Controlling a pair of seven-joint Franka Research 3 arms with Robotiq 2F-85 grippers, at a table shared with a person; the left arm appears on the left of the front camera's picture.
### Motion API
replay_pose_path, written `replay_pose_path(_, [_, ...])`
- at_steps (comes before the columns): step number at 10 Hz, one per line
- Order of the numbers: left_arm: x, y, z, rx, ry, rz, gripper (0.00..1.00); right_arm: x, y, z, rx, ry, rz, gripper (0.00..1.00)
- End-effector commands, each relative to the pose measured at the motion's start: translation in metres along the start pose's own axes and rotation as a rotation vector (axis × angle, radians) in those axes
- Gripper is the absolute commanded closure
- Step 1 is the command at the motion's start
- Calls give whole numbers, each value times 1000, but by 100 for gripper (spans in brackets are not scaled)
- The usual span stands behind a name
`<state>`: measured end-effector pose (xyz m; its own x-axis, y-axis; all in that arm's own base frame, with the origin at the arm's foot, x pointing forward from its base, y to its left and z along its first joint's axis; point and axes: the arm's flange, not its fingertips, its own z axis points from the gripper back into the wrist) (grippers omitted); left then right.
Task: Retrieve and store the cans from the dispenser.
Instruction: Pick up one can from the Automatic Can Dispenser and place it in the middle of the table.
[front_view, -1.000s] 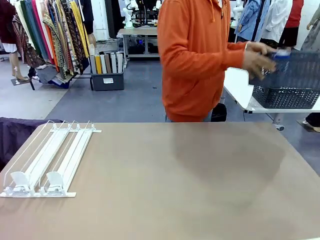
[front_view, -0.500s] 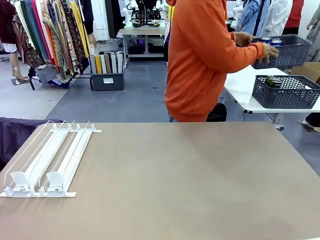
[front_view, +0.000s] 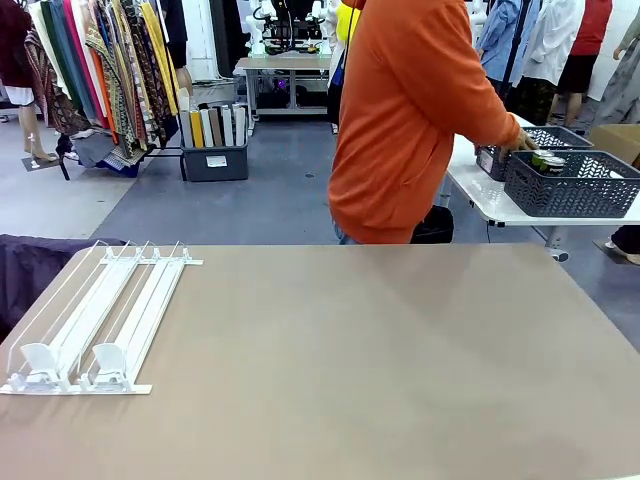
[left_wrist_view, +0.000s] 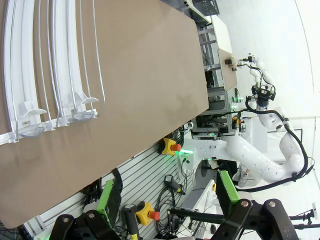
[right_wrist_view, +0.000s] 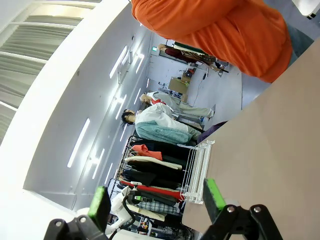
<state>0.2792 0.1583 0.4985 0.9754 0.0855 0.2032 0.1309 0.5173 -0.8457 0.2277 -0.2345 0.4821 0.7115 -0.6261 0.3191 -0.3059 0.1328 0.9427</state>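
Dispenser lying empty at table edge; person setting basket of cans down on side table; left gripper and right gripper both waiting, fingers spread wide.

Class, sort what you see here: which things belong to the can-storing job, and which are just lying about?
Belongs to the job:
- dispenser, lanes bare, on the table's left
- can in the near grey basket
- second basket under the person's hand
- left claw and right claw, both open

Just lying about:
- clothes rack
- bin of boards
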Motion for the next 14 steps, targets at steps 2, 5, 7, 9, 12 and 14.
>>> replay_pose_path(2, [0, -2, 1, -19, -7, -12, 0, 3, 2, -2, 20, -13, 20, 0])
replay_pose_path(5, [0, -2, 1, -19, -7, -12, 0, 3, 2, -2, 20, -13, 20, 0])
replay_pose_path(7, [0, -2, 1, -19, -7, -12, 0, 3, 2, -2, 20, -13, 20, 0])
replay_pose_path(9, [0, -2, 1, -19, -7, -12, 0, 3, 2, -2, 20, -13, 20, 0])
replay_pose_path(12, [0, -2, 1, -19, -7, -12, 0, 3, 2, -2, 20, -13, 20, 0])
replay_pose_path(14, [0, -2, 1, -19, -7, -12, 0, 3, 2, -2, 20, -13, 20, 0])
